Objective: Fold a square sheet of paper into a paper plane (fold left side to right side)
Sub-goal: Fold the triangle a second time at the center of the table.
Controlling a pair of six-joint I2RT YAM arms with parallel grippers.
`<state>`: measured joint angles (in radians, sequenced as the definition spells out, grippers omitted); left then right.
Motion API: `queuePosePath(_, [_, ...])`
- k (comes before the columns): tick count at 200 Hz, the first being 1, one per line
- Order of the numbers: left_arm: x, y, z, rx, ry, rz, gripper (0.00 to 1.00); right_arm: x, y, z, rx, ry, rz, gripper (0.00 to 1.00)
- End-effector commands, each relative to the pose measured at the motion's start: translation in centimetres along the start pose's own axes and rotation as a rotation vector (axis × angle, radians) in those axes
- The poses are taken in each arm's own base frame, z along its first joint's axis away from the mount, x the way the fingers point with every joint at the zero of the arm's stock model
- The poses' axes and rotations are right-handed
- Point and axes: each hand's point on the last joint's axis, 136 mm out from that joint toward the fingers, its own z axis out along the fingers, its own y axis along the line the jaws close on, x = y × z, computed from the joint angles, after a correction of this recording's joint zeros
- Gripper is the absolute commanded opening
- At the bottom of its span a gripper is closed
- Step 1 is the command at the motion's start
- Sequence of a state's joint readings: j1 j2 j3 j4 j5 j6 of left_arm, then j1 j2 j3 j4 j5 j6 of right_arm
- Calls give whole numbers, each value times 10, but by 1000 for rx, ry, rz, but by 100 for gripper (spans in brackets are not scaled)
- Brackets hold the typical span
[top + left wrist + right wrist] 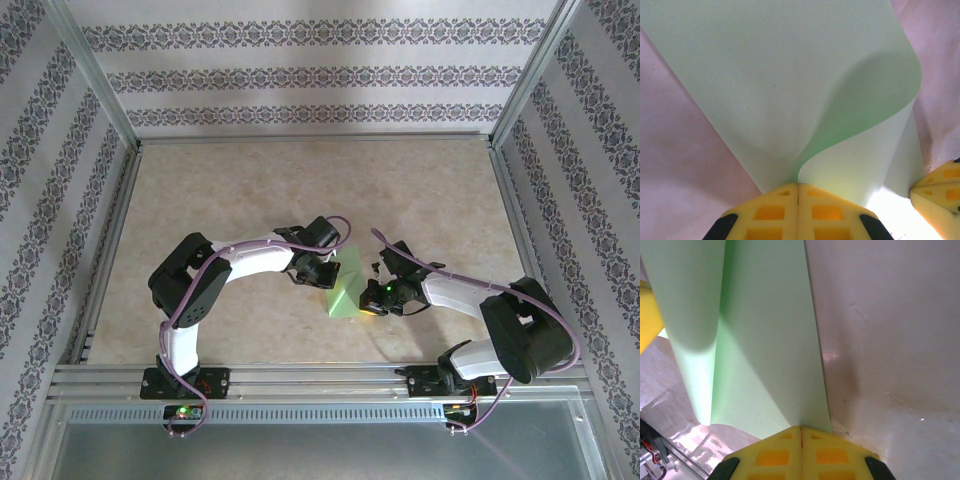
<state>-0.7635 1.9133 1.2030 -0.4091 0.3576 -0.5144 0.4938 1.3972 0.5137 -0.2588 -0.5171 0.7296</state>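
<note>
Green thin square sheet of paper [345, 292] sat mid-table, curled upward between grippers. Left gripper [798, 192] pinched shut on one edge; right gripper [801, 434] pinched shut on another, at left gripper's 4 o'clock. Step: left-to-right fold underway. Next: align edges, press crease.

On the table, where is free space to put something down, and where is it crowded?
Free: the far half of the table toward the patterned back wall, and the near-left strip beside the left arm. Crowded: the centre, where the left gripper and right gripper both pinch the green sheet of paper.
</note>
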Motion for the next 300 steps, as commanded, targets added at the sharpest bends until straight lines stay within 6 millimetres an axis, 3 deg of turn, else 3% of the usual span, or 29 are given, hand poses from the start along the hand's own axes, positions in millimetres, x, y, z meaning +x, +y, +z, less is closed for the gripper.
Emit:
queuePosePath(1, [-3,9,1,-32,11,8,0,15,-39,8,160,36,42,0])
queuePosePath(88, [-7,0,-2,11,-6,20,0,14,-39,9,162,36,41,0])
queuePosePath(300, [-11,-1,-2,15,-27,38,0,16,-43,10,174,42,46,0])
